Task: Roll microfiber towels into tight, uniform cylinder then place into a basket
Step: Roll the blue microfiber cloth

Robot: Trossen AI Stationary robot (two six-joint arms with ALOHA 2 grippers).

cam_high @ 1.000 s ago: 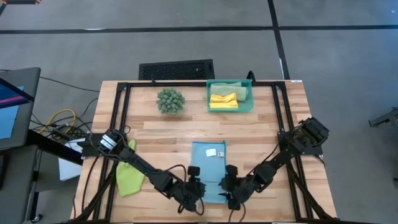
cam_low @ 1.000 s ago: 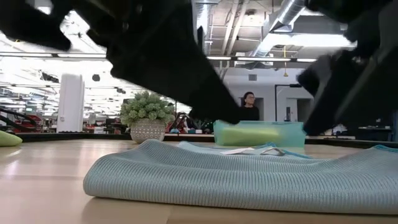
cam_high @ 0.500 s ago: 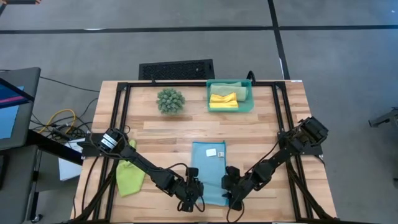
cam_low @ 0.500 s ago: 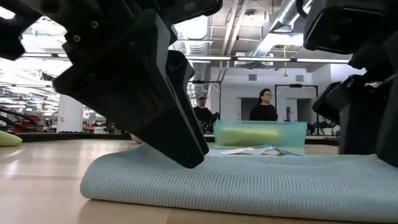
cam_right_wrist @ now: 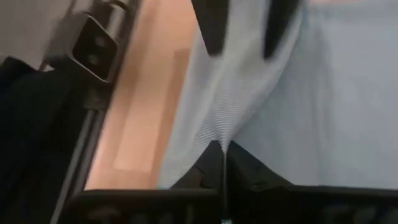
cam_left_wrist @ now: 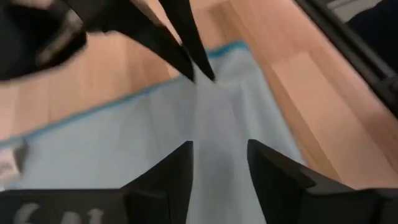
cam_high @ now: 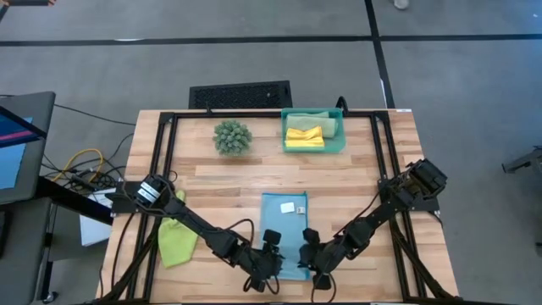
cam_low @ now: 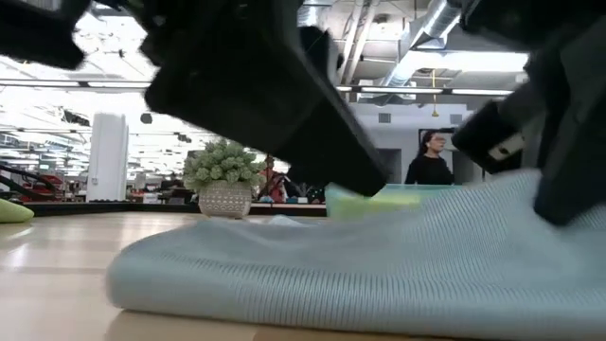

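High view is showing both grippers low at the six o'clock edge of the wooden table [cam_high: 212, 182], working on the light blue towel [cam_high: 284, 222]. That towel is lying flat near the middle of the table, a bit toward six o'clock. The right gripper [cam_high: 310, 262] is sitting at the towel's five o'clock corner with its fingers squeezed tight, and the right wrist view is showing a fold of blue cloth pinched between them. The left gripper [cam_high: 273, 264] is sitting at the seven o'clock corner with its fingers apart, the cloth lying between them but not being squeezed. The basket [cam_high: 339, 142] is waiting far off at twelve o'clock, and the yellow towel [cam_high: 303, 135] and a sage green towel [cam_high: 315, 118] are already lying in it. The lime green towel [cam_high: 175, 241] is waiting at nine o'clock, under the left arm. A spiky plant ball [cam_high: 232, 136] is sitting at eleven o'clock, well apart from the work. I think the trouble here is that only one corner is being held. If the right side is lifting while the left side is staying loose, the edge may be twisting, and the roll may come out crooked or fat on one end. The pinch is also looking thin, so the cloth may be slipping out and flopping back down.
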